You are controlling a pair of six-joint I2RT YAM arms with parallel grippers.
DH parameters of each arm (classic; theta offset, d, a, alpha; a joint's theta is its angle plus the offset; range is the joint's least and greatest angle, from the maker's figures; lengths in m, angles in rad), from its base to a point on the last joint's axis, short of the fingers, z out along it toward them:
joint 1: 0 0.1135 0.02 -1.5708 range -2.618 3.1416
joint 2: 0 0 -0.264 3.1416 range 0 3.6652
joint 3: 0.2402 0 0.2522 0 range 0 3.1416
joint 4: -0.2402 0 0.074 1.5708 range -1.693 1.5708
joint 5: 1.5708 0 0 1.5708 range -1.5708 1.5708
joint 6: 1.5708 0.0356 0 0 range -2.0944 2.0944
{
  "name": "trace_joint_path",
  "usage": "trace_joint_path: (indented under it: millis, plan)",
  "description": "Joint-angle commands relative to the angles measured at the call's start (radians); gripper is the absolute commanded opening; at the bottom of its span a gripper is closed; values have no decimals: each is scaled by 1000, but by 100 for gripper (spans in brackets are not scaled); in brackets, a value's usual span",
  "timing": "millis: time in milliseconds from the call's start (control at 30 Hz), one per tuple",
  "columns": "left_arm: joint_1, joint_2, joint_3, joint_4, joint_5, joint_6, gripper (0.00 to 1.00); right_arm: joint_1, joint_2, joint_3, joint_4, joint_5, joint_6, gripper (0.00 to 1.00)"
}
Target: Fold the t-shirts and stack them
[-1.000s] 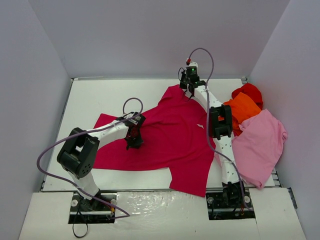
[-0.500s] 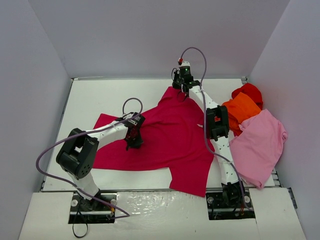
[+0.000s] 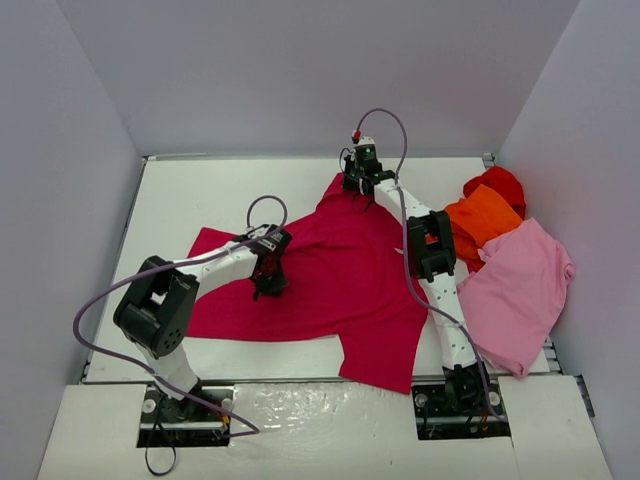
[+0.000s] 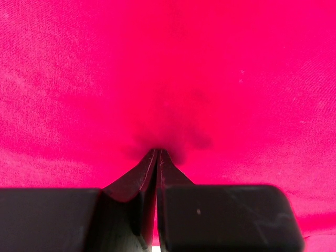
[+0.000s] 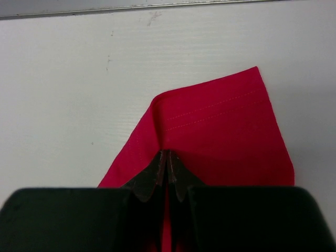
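The crimson t-shirt [image 3: 340, 280] lies spread over the middle of the white table [image 3: 200, 200]. My left gripper [image 3: 268, 289] is pressed down on its left half, jaws shut with the cloth puckered at the tips [image 4: 157, 152]. My right gripper [image 3: 353, 188] is at the shirt's far corner, shut on a creased fold of the hemmed sleeve [image 5: 210, 126], and its tips [image 5: 167, 153] pinch the cloth. The orange t-shirt [image 3: 488, 222], the bright red t-shirt [image 3: 497, 183] and the light pink t-shirt [image 3: 515, 290] lie heaped at the right.
Grey walls enclose the table on the left, back and right. The pink shirt hangs over the table's right front edge. A metal strip [image 5: 157, 8] runs along the far table edge just beyond the right gripper. Both arms' cables loop above them.
My right gripper has moved left along the far edge, while the shirt's far corner has stayed where it was. The left gripper has stayed in place on the cloth.
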Motion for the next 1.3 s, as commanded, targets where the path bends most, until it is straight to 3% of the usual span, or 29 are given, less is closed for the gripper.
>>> trace_joint_path:
  millis: [0, 233, 567, 800, 1100, 1267]
  plan:
    - [-26, 81, -26, 10, 16, -9, 0, 7, 8, 12, 9, 15, -22, 0]
    - [-27, 68, -46, 7, 6, -8, 0, -56, 87, 77, 22, 40, 3, 0]
    - [-27, 77, -68, 31, 15, -15, 0, -136, 47, 38, 94, 77, 13, 0]
    - [-28, 80, -62, 29, 18, -15, 0, -99, -94, -121, 269, 96, -25, 0]
    - [-27, 66, -78, 26, 12, -17, 0, -66, -180, -105, 260, 115, -52, 2]
    - [-27, 64, -71, 25, 13, -14, 0, -10, -278, -188, 258, 220, -131, 6]
